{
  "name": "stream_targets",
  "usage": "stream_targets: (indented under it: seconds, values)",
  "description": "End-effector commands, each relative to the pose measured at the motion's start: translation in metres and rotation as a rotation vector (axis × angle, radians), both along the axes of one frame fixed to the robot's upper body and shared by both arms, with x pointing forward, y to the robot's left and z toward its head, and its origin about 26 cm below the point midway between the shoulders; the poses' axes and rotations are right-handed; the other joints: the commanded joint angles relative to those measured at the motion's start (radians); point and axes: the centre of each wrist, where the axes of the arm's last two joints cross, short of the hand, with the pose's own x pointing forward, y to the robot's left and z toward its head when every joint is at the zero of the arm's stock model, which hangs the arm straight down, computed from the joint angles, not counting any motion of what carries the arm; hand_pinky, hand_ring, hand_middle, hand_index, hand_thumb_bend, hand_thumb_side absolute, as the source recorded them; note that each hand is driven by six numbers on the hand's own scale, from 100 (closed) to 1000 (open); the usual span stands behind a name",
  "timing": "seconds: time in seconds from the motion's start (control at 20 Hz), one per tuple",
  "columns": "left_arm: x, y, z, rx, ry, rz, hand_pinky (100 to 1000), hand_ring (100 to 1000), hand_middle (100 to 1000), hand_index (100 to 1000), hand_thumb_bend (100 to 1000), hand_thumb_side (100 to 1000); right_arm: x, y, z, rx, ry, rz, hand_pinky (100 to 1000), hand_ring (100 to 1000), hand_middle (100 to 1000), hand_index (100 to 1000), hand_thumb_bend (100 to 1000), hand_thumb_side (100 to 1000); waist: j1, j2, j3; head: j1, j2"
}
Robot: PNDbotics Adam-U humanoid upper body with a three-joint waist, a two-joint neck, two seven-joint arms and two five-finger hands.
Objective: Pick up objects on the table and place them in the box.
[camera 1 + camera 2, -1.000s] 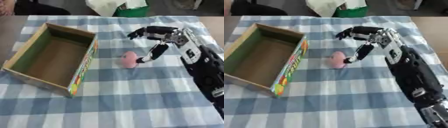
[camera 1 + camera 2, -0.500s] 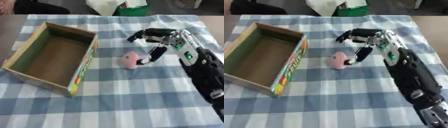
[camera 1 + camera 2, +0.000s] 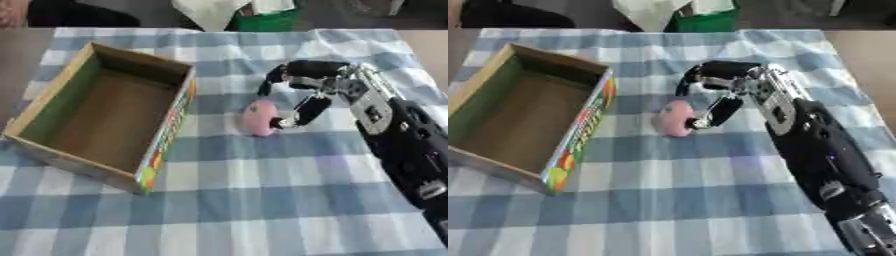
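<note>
Left eye view: the pink object [image 3: 259,117] is only touched by the half-curled right hand [image 3: 308,95], not clamped, and could be pushed away across the counter [image 3: 262,200] instead of grasped.

An open cardboard box [image 3: 105,112] sits on the left of the blue-and-white checked tablecloth [image 3: 262,200]. Just right of it lies a small pink rounded object [image 3: 259,117]. The robot's black right hand [image 3: 308,92] reaches in from the right, its thumb touching the object's right side and its fingers arched above.
</note>
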Motion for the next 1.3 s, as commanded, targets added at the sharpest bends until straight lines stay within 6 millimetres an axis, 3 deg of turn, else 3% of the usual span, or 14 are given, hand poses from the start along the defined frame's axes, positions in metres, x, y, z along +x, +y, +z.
stream_targets:
  seconds: [0.05,0.1,0.15,0.25,0.65,1.0,1.3]
  values:
    - [-0.002,0.002,0.007,0.024,-0.015,0.005,506,383,616,773,172,557,-0.002,-0.002,0.014,-0.140,0.000,0.130,850,854,655,778,259,354,0.002,-0.016,0.000,0.003,-0.001]
    - [-0.002,0.002,0.007,0.024,-0.015,0.005,506,383,616,773,172,557,-0.002,-0.002,0.014,-0.139,-0.002,0.132,850,854,655,778,259,354,0.002,-0.016,0.000,0.004,-0.001]
    - [-0.002,0.002,0.007,0.024,-0.015,0.005,506,384,616,773,172,557,-0.003,-0.002,0.014,-0.135,-0.006,0.138,835,826,587,722,176,352,0.002,-0.016,0.000,0.004,-0.001]
    - [-0.002,0.002,0.007,0.024,-0.014,0.005,506,383,616,773,172,556,-0.004,-0.001,0.015,-0.124,-0.013,0.152,825,812,559,694,106,354,0.002,-0.016,-0.001,0.005,-0.001]
    - [-0.003,0.002,0.006,0.026,-0.010,0.007,507,383,617,773,172,553,-0.008,0.002,0.019,-0.053,-0.050,0.169,749,718,432,526,100,379,0.001,-0.016,-0.003,0.005,-0.003]
    - [-0.003,0.002,0.007,0.029,-0.007,0.007,507,383,617,774,171,549,-0.010,0.002,0.025,0.025,-0.103,0.151,711,649,377,405,100,430,0.000,-0.017,-0.005,0.007,-0.008]
    - [-0.003,0.002,0.006,0.029,-0.004,0.008,506,383,618,775,172,546,-0.009,0.004,0.032,0.072,-0.149,0.139,696,634,393,395,100,514,0.001,-0.020,-0.004,0.004,-0.009]
